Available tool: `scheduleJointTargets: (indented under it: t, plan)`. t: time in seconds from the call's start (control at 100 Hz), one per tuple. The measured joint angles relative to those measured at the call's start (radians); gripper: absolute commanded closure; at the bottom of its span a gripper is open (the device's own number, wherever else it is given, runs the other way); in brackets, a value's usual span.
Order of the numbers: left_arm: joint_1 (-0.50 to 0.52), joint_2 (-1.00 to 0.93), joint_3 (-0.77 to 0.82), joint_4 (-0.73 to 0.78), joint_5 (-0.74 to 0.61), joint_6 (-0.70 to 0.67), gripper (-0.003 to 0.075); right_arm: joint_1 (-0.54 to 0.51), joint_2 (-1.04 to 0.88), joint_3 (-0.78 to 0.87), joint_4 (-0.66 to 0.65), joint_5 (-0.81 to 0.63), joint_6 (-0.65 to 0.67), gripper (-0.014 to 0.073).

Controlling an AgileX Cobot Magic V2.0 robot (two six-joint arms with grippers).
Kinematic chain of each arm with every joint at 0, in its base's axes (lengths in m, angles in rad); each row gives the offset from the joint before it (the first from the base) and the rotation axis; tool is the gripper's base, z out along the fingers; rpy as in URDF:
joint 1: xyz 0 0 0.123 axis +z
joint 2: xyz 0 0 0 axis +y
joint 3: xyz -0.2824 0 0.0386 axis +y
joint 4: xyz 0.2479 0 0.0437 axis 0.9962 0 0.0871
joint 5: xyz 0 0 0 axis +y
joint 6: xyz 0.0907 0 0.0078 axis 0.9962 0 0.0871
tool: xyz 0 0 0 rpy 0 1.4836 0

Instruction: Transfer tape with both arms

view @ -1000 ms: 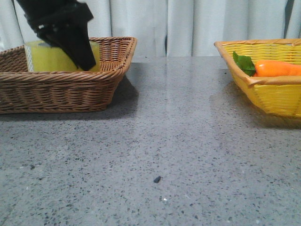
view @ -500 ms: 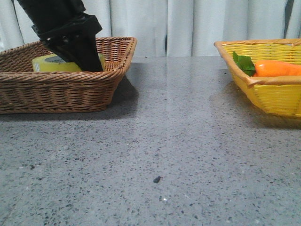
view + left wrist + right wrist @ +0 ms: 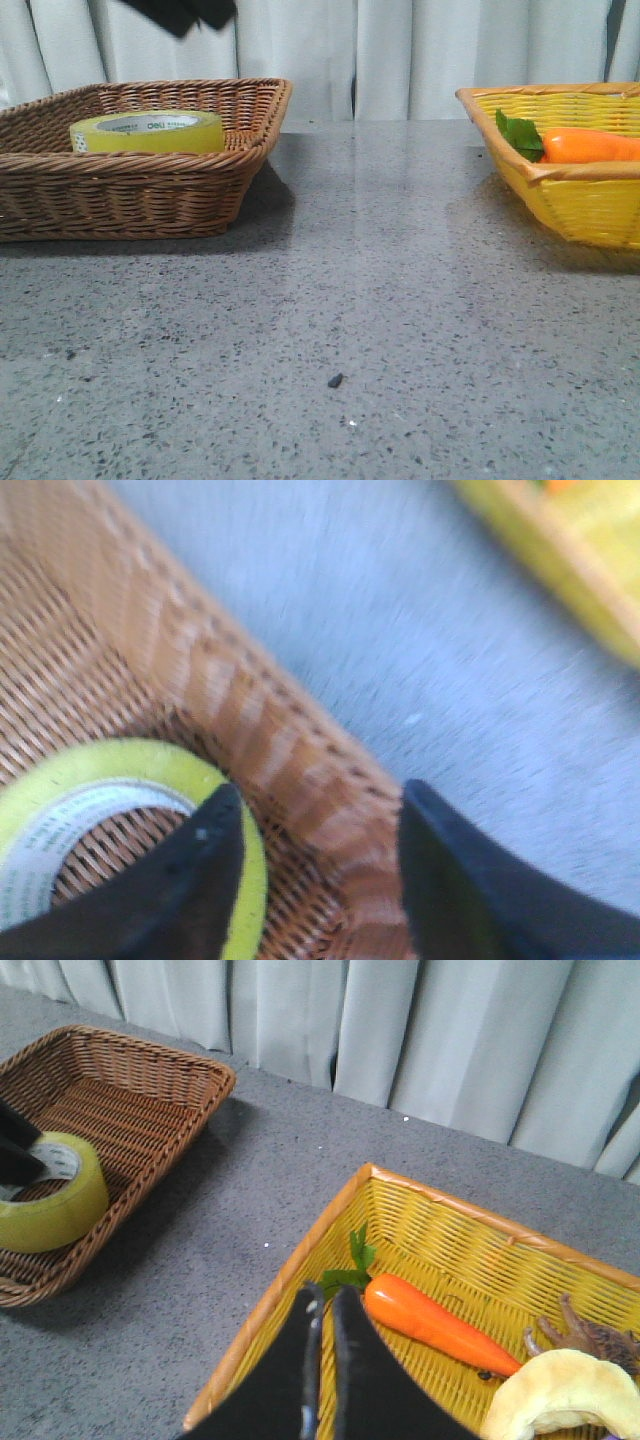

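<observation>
The tape [image 3: 148,132], a yellow roll with a white core, lies flat in the brown wicker basket [image 3: 150,190] at the left. My left gripper [image 3: 185,12] hangs high above the basket, only its black tip showing at the top edge of the front view. In the left wrist view that gripper [image 3: 322,790] is open and empty, over the basket's rim [image 3: 300,760], one finger above the tape [image 3: 120,765]. My right gripper [image 3: 325,1295] is shut with nothing in it, over the yellow basket's near rim [image 3: 300,1260]. The right wrist view also shows the tape [image 3: 50,1195] far off.
The yellow basket [image 3: 560,200] at the right holds an orange carrot [image 3: 590,145] with green leaves; the right wrist view shows the carrot [image 3: 430,1325] and a pale yellow object [image 3: 560,1395]. Grey speckled tabletop [image 3: 380,300] lies between the baskets. White curtains hang behind.
The left gripper let go of the tape, which went from held on edge to lying flat in the brown basket. The gripper then rose up out of the basket.
</observation>
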Motion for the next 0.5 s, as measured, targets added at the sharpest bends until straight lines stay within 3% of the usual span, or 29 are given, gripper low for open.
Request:
scheduleJointTargets:
  t: [0.17, 0.5]
  plan:
    - [0.0, -0.152, 0.021, -0.073, -0.031, 0.021, 0.0743, 0.0, -0.159, 0.178, -0.1, -0.102, 0.072, 0.0652]
    - [0.0, -0.479, 0.245, -0.114, -0.209, 0.056, 0.0741, 0.0, -0.522, 0.502, -0.187, -0.277, 0.092, 0.0652]
